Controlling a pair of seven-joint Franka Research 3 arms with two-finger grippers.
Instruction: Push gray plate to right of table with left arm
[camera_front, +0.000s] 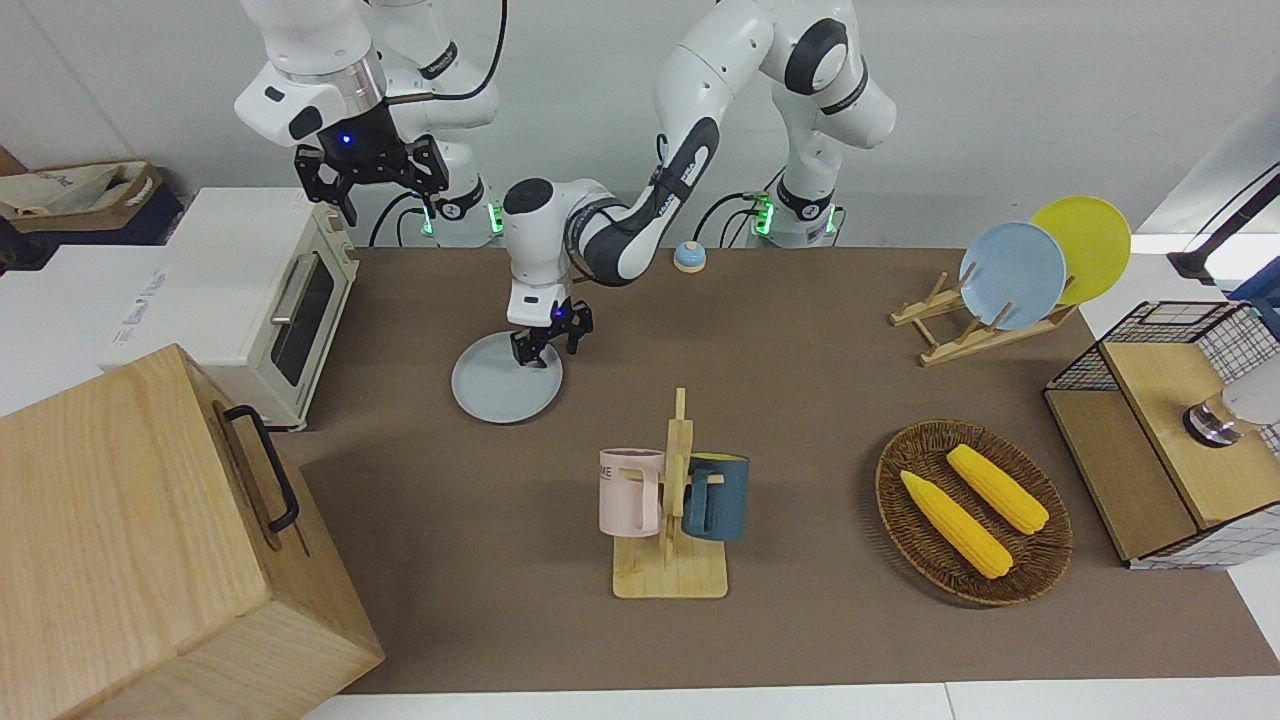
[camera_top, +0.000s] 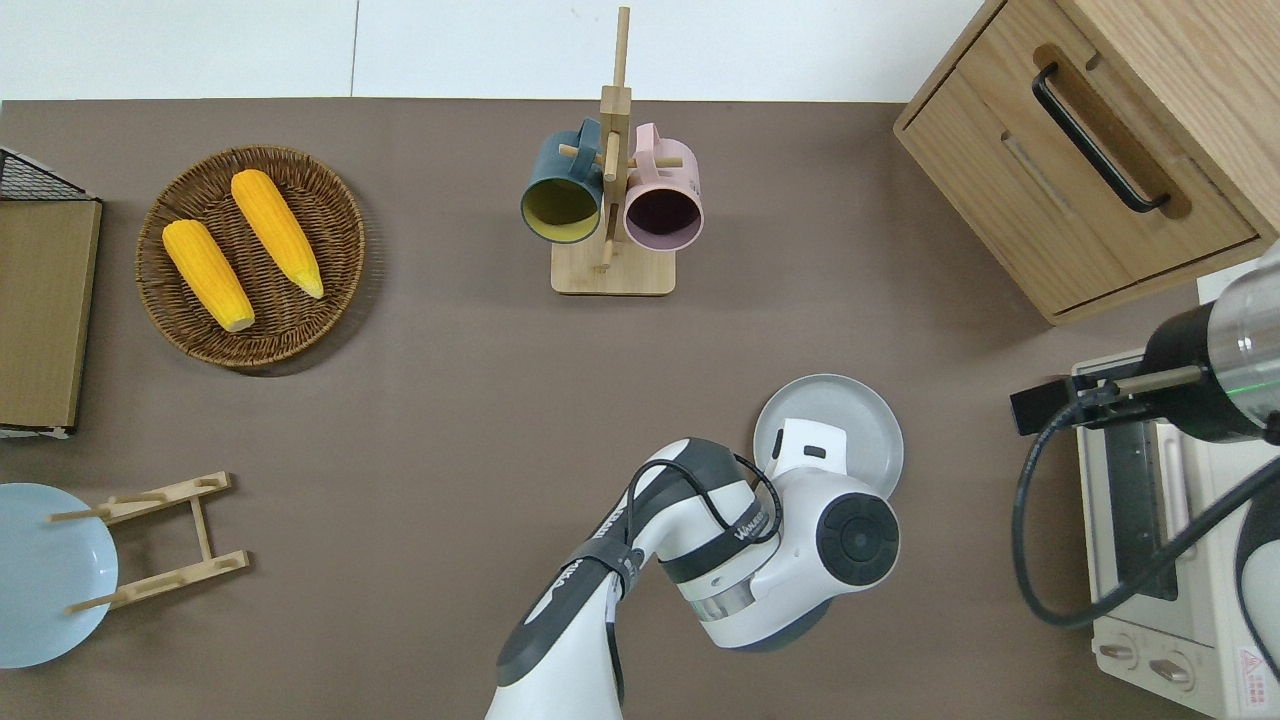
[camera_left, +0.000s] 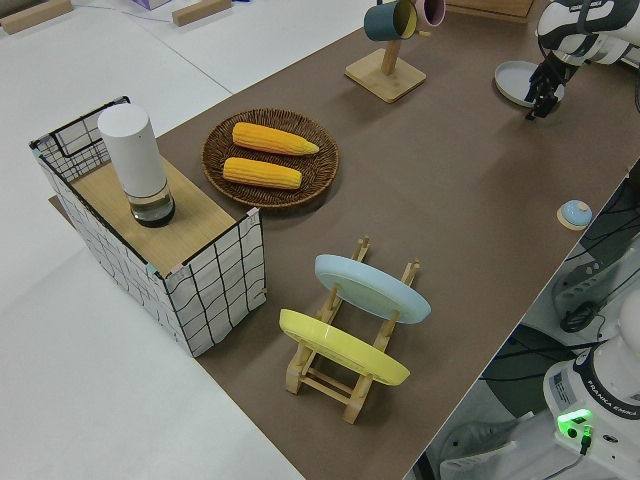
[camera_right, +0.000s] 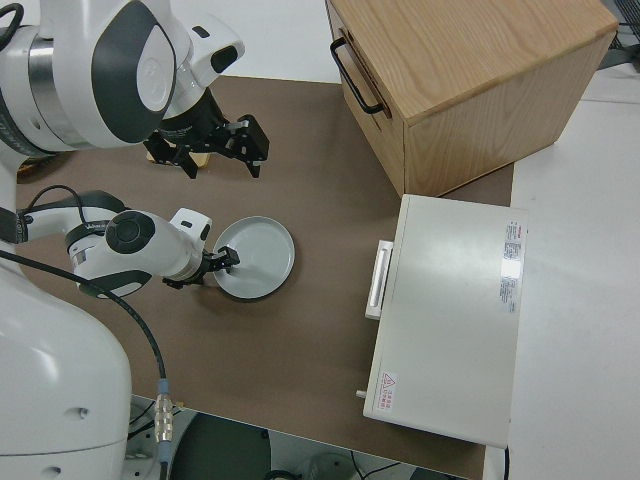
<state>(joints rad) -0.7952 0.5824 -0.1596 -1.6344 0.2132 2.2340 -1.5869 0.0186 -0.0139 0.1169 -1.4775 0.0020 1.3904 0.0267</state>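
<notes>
The gray plate (camera_front: 497, 388) (camera_top: 862, 413) (camera_right: 262, 262) lies flat on the brown table (camera_front: 800, 330), toward the right arm's end and close to the toaster oven. My left arm reaches across the table to it. The left gripper (camera_front: 543, 348) (camera_left: 543, 95) (camera_right: 222, 262) is down at the plate's rim, on the part nearest the robots and the left arm's end. In the overhead view the white wrist hides the gripper and part of the plate. My right gripper (camera_front: 370, 172) (camera_right: 218, 150) is parked, open and holding nothing.
A toaster oven (camera_front: 270, 300) and a wooden drawer box (camera_front: 130, 530) stand at the right arm's end. A mug rack (camera_front: 672, 500) stands mid-table. A corn basket (camera_front: 972, 510), a dish rack (camera_front: 985, 325) with two plates and a wire crate (camera_front: 1170, 430) fill the left arm's end.
</notes>
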